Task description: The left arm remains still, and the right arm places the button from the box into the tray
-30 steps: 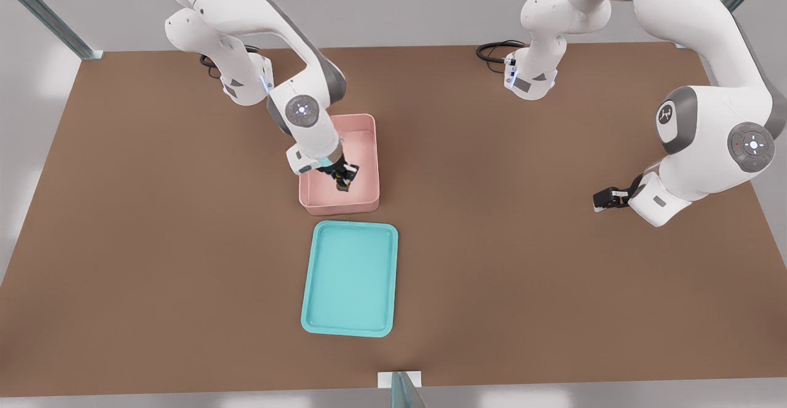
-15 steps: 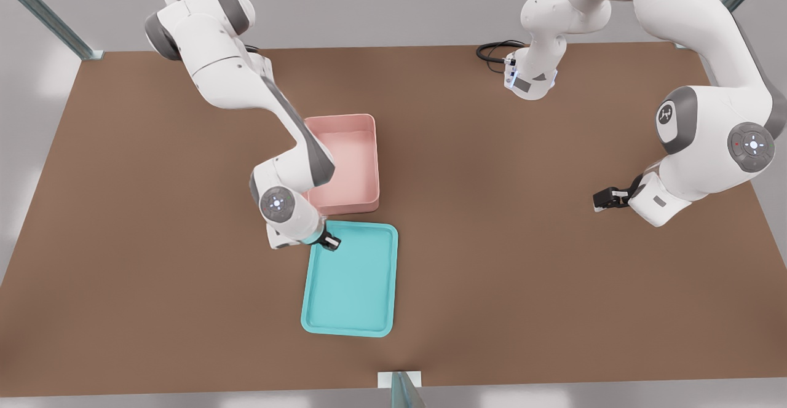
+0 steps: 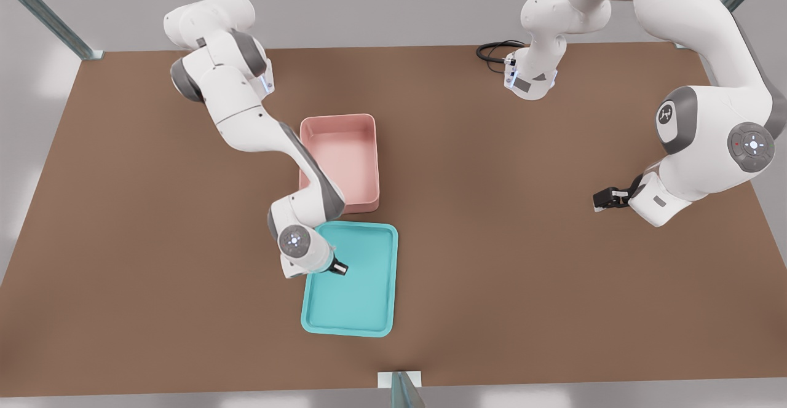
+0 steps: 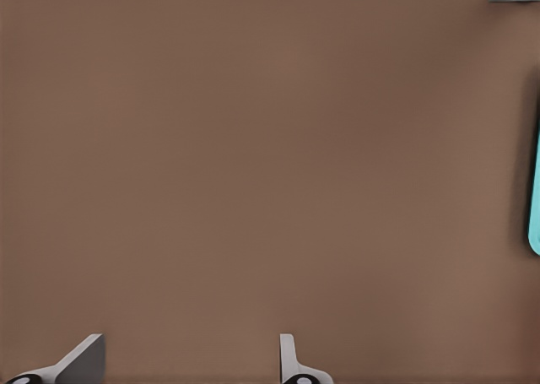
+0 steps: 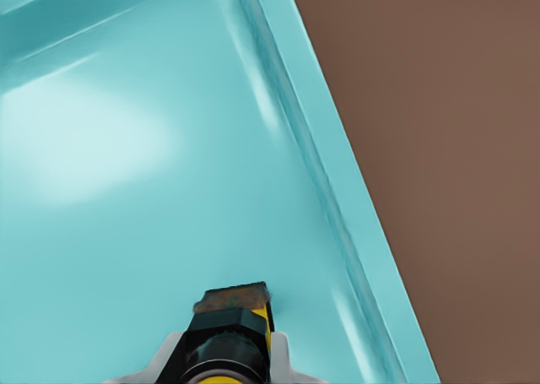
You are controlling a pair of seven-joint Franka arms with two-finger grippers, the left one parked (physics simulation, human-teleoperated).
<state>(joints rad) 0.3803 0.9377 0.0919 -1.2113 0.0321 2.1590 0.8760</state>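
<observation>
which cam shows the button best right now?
The right wrist view: the button sits close up between the gripper fingers, black body and yellow visible, over the tray floor. The front view shows the gripper at the tray's left side, but the button can't be made out there. The left wrist view shows no button.

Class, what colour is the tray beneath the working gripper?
Teal-blue: the tray under the gripper, which holds the button; front view shows it best.

Even, bright, diffuse light; soft shadows under right arm [image 3: 246,113] on table [image 3: 553,309]. Pale glare patch on tray [image 5: 101,148] floor, wrist view. Gripper [image 5: 228,359] at frame bottom slightly blurred w/ button [image 5: 229,316].
</observation>
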